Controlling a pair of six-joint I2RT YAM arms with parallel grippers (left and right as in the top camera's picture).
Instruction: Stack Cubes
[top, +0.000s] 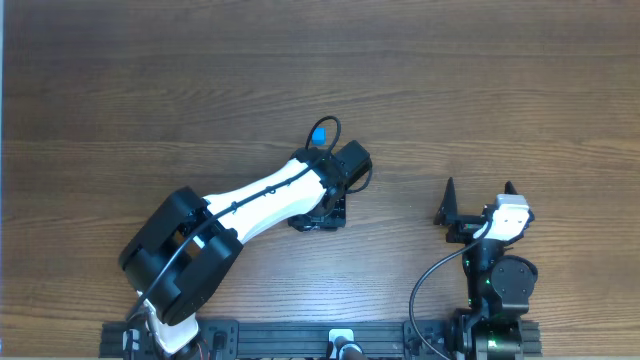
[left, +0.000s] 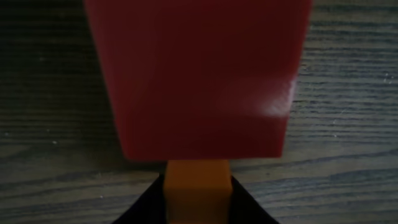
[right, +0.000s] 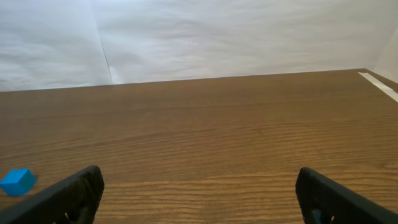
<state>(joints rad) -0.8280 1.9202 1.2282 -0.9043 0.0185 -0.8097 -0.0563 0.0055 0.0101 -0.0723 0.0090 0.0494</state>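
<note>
The red cube (left: 199, 78) is blurred in the left wrist view and its top is cut off by the picture's edge, so its full shape is hard to make out. Just beside it sits the orange cube (left: 198, 190), whose lower part is also cut off. Whether the two cubes touch or merely overlap in the view, I cannot tell. The left hand (left: 198, 199) is closed narrow on the orange cube, with a dark finger against each of its sides.

From above, the left hand (top: 320, 212) is near the middle of the wooden surface (top: 150, 90), and the wrist covers whatever lies beneath it. The blue cube (top: 319, 134) rests on the surface just beyond that wrist, partly crossed by a loop of black cable (top: 333, 128).

The right hand (top: 478, 196) is raised on the right side, well apart from the cubes, its fingers (right: 68, 196) spread wide with nothing between them. Its wrist view catches the blue cube (right: 17, 181) far off to one side
</note>
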